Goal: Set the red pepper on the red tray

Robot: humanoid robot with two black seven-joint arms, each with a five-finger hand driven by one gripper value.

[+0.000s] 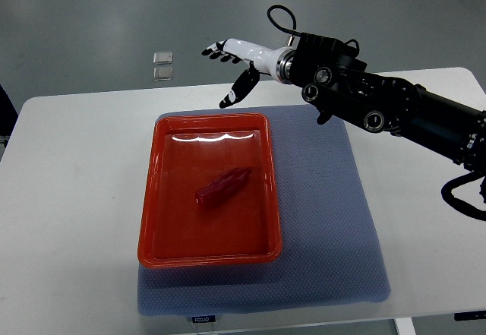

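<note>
Red on red: the pepper [223,186] lies slantwise in the middle of the tray [152,198], so the placing looks done. The tray rests on a grey-blue mat [334,221] on the white table [68,198]. My right hand [234,63] hovers beyond the tray's far edge, fingers spread, empty. Two small clear squares [162,65] lie on the floor, far left.

Black arm [387,107], white black-fingered hand [235,58]

The light is bright and even. White shine sits on the far end of the red tray [262,191]. Shadows are soft. The picture looks sharp, with no blur.
</note>
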